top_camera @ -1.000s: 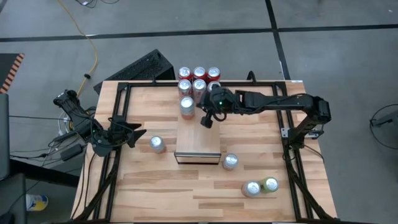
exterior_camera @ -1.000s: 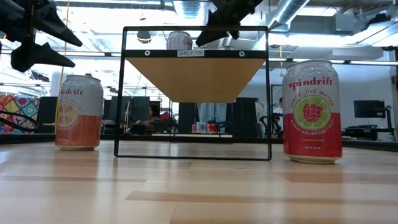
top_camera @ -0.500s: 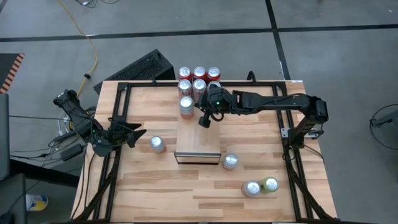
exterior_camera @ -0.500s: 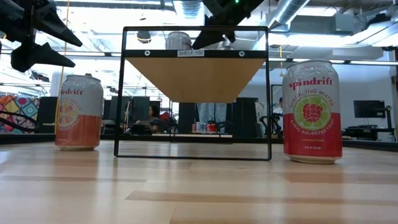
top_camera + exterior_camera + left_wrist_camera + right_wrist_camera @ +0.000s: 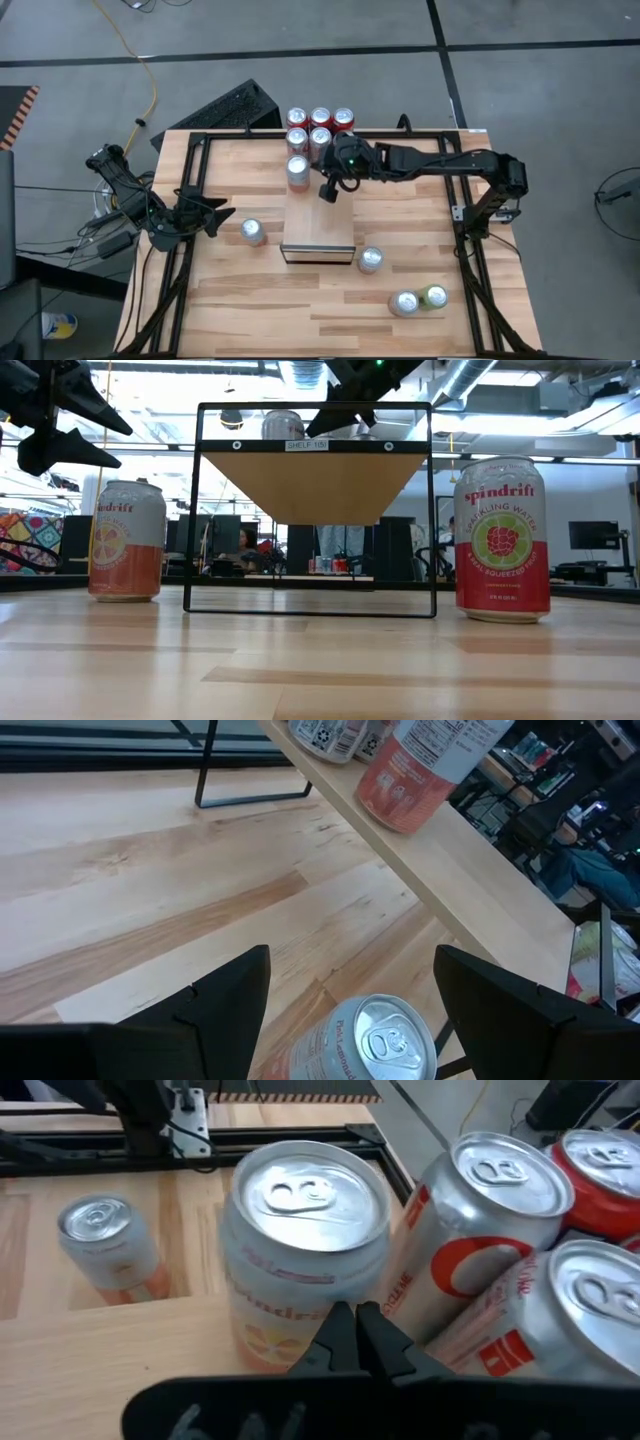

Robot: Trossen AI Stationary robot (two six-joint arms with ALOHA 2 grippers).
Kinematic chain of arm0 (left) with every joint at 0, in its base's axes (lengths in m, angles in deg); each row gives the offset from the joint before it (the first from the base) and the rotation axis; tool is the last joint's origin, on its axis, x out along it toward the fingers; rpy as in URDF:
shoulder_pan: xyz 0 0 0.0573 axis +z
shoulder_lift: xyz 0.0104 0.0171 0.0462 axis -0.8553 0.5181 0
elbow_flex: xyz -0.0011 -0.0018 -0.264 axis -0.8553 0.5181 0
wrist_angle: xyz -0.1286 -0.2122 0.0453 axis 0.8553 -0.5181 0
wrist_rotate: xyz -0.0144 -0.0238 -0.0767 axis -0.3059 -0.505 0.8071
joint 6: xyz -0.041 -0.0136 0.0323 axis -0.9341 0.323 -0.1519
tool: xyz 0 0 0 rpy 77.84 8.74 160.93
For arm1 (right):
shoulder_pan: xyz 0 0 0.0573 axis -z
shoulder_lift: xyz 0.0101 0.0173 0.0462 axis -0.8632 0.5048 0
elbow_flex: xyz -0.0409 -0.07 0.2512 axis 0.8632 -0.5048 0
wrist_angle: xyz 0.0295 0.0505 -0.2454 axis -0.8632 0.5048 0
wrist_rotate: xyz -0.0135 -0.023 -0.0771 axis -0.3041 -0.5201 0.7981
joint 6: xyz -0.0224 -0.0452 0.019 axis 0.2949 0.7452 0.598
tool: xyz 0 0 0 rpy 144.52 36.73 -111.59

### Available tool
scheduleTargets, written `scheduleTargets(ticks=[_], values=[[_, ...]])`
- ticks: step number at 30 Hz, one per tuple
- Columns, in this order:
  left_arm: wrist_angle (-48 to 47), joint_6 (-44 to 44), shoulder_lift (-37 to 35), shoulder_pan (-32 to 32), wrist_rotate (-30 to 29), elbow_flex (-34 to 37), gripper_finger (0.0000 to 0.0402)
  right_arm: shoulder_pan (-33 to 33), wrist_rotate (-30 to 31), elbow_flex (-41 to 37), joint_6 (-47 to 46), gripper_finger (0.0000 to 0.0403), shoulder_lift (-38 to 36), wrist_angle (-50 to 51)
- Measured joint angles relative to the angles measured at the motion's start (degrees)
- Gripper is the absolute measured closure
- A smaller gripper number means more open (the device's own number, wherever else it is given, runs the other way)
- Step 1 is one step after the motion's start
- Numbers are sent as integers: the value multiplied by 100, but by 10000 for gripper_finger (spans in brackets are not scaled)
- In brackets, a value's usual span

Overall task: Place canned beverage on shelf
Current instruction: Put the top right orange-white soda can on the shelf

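Right fingers (image 5: 356,1342) together beside shelf (image 5: 318,215) can (image 5: 304,1240), perhaps touching.

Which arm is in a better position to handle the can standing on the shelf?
The right. Its gripper is over the shelf, beside the can, fingers shut. The left gripper waits open near the table's left edge.
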Motion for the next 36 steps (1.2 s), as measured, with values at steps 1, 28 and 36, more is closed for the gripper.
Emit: scheduleTargets(ticks=[1,28,36], values=[[0,1,0,0,1,0,132,5,1,0,-13,403,0,9],[3,-17,0,1,-8,0,132,48,-119,0,-123,403,4,-51],[3,37,0,2,-10,0,132,-10,-118,0,-295,403,-32,99]])
